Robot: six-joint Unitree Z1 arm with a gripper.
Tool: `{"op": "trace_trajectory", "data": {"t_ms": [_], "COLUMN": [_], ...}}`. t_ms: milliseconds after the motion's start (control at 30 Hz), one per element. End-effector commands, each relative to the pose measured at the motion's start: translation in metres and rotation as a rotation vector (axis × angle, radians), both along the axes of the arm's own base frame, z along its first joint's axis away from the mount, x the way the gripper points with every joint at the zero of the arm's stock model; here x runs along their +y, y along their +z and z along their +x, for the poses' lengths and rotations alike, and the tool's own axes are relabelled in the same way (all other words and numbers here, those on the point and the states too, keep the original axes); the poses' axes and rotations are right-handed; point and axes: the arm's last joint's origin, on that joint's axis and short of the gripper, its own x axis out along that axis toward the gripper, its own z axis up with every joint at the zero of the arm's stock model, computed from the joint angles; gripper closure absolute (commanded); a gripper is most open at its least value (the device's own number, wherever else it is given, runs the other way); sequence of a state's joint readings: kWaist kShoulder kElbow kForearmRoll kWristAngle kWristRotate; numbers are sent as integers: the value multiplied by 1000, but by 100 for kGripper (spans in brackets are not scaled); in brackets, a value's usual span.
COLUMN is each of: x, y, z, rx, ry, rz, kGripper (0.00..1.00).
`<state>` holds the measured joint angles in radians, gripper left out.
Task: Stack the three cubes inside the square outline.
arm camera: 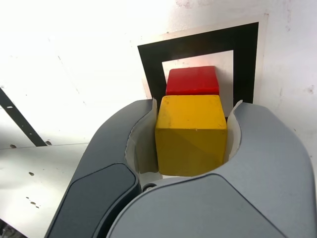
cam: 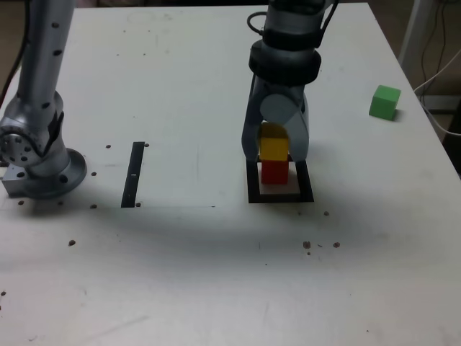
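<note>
Yellow cube (arm camera: 191,134): we hold it between our fingers (arm camera: 237,144), which press on two opposite sides; it sits directly above the red cube, and from the exterior view we cannot tell whether the two faces already touch.
Red cube (cam: 274,171): it rests inside the square outline, on the white centre, slightly toward the far edge in the wrist view.
Square outline (cam: 308,189): black tape frame on the desk (cam: 216,274), with the gripper (cam: 276,148) standing right over it.
Green cube (cam: 385,101): alone on the desk, well apart from the stack, toward the exterior view's right and farther back.
Step in hand: we judge this to be the placing of the second cube on the first.
Doing it well: we should keep the yellow cube square to the red one, edges lined up, and let it settle flat before we loosen the grip; we should part the fingers evenly and lift straight up, so neither side drags the cube off.
Risk: a slight overhang may tip once the green cube goes on top.
Elsewhere: a straight black tape strip (cam: 133,175) lies toward the exterior view's left, beside the arm's base (cam: 39,155).
</note>
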<state>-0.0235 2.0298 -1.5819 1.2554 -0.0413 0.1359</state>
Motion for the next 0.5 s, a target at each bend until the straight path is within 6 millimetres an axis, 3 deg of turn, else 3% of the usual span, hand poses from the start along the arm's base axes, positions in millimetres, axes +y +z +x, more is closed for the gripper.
{"op": "trace_trajectory", "data": {"t_ms": [0,200,267,467], "x": [-1,-1,0,1], "y": [-2,-8,-8,-7], "z": [2,2,1,-1], "rx": [-4,0,1,-4], "ry": [-4,-9,-8,-7], "rz": [-1,-5,-5,0], "kGripper": [69,6,0,0]}}
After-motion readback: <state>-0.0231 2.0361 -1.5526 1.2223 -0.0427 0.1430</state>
